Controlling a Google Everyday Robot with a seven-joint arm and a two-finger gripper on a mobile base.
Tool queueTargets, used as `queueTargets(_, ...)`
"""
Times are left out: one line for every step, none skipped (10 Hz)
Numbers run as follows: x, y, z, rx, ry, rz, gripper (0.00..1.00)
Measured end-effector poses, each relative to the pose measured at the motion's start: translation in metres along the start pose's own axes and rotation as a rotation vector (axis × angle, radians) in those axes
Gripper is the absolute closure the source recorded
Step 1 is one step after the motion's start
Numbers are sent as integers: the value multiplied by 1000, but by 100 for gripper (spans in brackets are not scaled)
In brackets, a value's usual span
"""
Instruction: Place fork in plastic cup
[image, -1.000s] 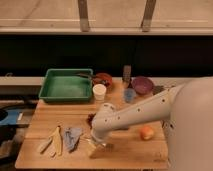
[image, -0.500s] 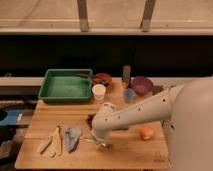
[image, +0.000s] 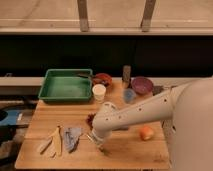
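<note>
- gripper (image: 100, 145) at lower centre, tip down on the wooden table (image: 130, 152), fingers closed tight at the fork (image: 92, 137); actual hold unclear.
- fork: one thin silver sliver, just left of the gripper.
- plastic cup (image: 129, 95): one, pale blue, translucent, centre right, near one opaque white cup (image: 99, 91).
- one rectangular green tray (image: 67, 86), one purple bowl (image: 142, 84), one round orange fruit (image: 146, 132).

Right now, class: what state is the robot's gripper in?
Gripper: shut, low over the table near its front edge; whether it holds anything cannot be told.
</note>
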Motion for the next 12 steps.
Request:
queueTargets(2,-2,-1,3,0,0,100)
queueTargets(2,-1,-3,1,0,1,100)
queueTargets(4,-1,-5,3,8,0,100)
queueTargets(3,0,-4,2,8,-5,100)
queueTargets(3,0,-2,11,1,0,100)
queueTargets(2,1,0,15,-5,0,100)
queueTargets(3,0,-2,16,-5,-4,100)
queueTargets(5,1,-4,15,1,-6,100)
queueTargets(7,0,-5,17,5,-3,100)
queueTargets(7,0,-5,16,4,-2,100)
queueTargets(5,2,-3,18,-4,-5,100)
queueTargets(5,1,-1,20,-14,1,100)
